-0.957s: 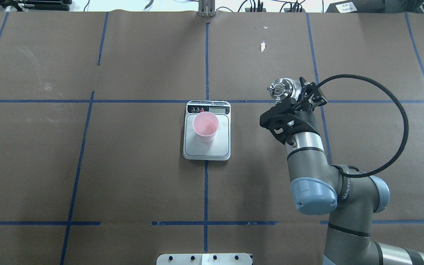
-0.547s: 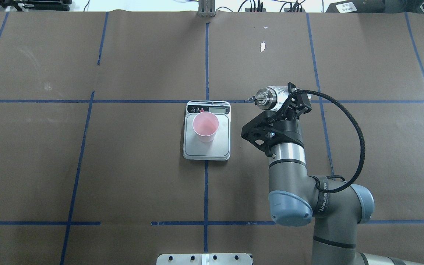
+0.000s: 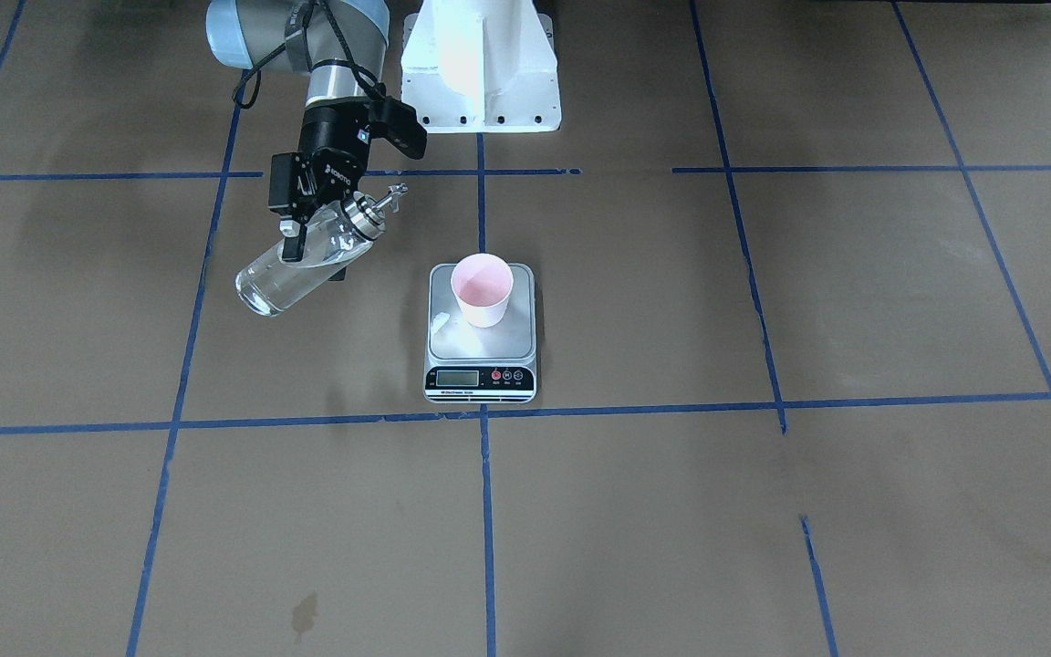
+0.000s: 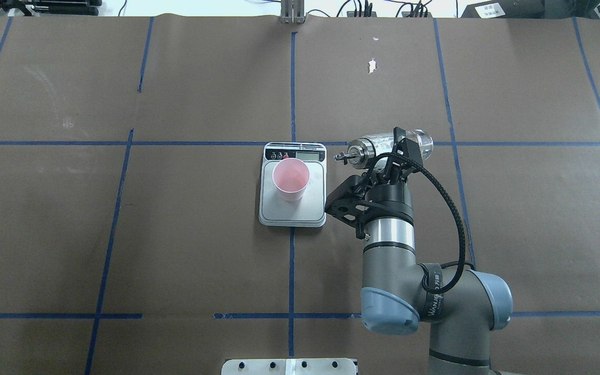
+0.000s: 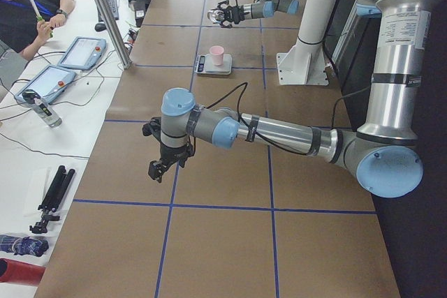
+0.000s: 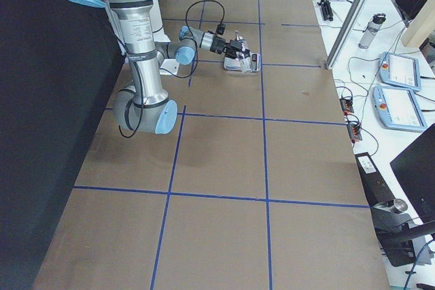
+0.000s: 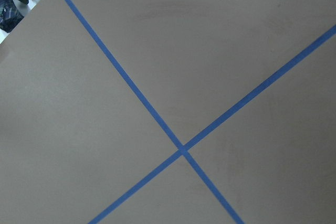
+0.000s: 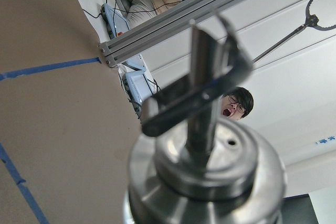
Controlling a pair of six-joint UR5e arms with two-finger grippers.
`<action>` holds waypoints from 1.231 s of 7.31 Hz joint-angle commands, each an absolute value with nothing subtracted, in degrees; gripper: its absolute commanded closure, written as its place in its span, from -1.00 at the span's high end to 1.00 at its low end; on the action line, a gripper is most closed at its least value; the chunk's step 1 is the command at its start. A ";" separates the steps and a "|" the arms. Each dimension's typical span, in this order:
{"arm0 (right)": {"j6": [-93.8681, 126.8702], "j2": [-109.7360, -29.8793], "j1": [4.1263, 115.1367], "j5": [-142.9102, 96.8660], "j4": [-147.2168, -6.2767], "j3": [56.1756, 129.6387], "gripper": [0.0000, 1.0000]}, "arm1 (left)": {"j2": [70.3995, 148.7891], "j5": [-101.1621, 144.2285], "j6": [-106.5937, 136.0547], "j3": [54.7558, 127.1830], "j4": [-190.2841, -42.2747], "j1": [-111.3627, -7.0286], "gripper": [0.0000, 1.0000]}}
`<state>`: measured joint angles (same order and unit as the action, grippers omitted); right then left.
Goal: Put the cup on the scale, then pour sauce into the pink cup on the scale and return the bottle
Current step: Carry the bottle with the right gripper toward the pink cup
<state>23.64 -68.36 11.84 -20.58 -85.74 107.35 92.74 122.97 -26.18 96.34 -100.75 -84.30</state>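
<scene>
One bottle [image 4: 415, 139] is sitting clenched in my right end effector [image 4: 395, 151], beside the scale [image 4: 292, 214].
I am holding the bottle tilted far off upright, clear of the table [image 4: 175, 234]. Its metal spout [image 4: 340, 155] is pointing toward the scale's display end and is not reaching over the cup [image 4: 290, 178]. The cup is standing upright on the scale's plate. My left end effector [image 5: 159, 167] is hanging well apart over the table, open and empty.

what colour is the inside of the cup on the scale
Pink inside the cup, best seen in the exterior front-facing view.
</scene>
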 commanded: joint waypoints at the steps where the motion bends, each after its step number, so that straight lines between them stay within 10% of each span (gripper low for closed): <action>1: 23.64 -67.33 12.56 -19.60 -86.13 105.65 -1.00 | 92.81 122.87 -25.68 92.75 -101.95 -84.64 1.00; 9: 23.82 -60.82 16.79 -24.00 -86.31 97.57 -1.00 | 93.25 121.21 -25.49 91.76 -103.62 -85.69 1.00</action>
